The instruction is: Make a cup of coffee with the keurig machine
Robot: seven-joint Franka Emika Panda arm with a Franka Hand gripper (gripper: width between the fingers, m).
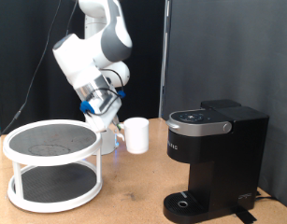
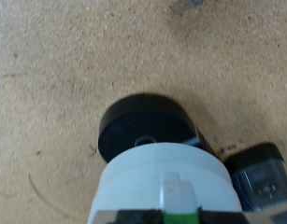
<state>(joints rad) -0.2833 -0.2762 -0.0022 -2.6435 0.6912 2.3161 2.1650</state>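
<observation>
My gripper (image 1: 121, 125) is shut on the small white cup (image 1: 136, 134) and holds it in the air, level with the machine's top and to its left in the exterior view. The black keurig machine (image 1: 214, 161) stands on the wooden table at the exterior view's right, lid down, with its round drip base (image 1: 185, 202) at the front. In the wrist view the cup (image 2: 162, 177) fills the foreground; beyond it lie the machine's round black base (image 2: 143, 126) and part of its body (image 2: 265, 182).
A white two-tier round rack (image 1: 51, 163) with dark mesh shelves stands at the exterior view's left, close under the arm. The table (image 1: 134, 196) is light wood; a black curtain hangs behind. A cable leaves the machine at the right.
</observation>
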